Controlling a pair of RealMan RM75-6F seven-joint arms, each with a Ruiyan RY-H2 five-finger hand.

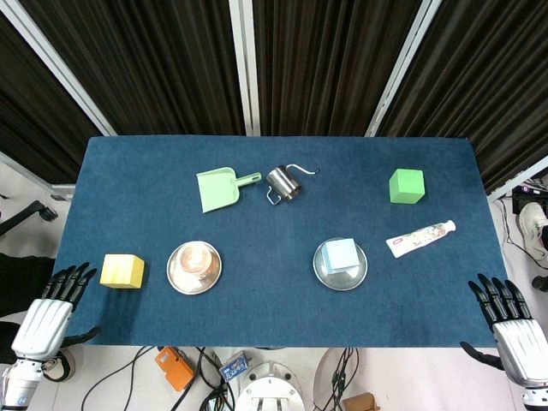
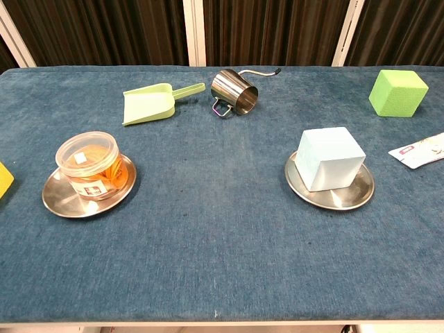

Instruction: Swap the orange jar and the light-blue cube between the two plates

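The orange jar (image 1: 195, 259) (image 2: 90, 164), clear-lidded, sits on the left metal plate (image 1: 175, 278) (image 2: 55, 200). On the right metal plate (image 1: 324, 276) (image 2: 347, 198) rests the light-blue cube (image 1: 340, 254) (image 2: 330, 158). My left hand (image 1: 53, 312) hangs off the table's front left corner, fingers spread and empty, well left of the jar. Off the front right corner my right hand (image 1: 511, 325) is likewise spread and empty, far right of the cube. The chest view shows neither hand.
A yellow cube (image 1: 122, 271) (image 2: 3, 179) lies left of the jar's plate. Farther back are a green dustpan (image 1: 221, 188) (image 2: 149, 103), a tipped metal pitcher (image 1: 282, 182) (image 2: 233, 91) and a green cube (image 1: 406, 186) (image 2: 397, 92). A toothpaste tube (image 1: 419, 237) (image 2: 420, 150) lies right of the cube's plate.
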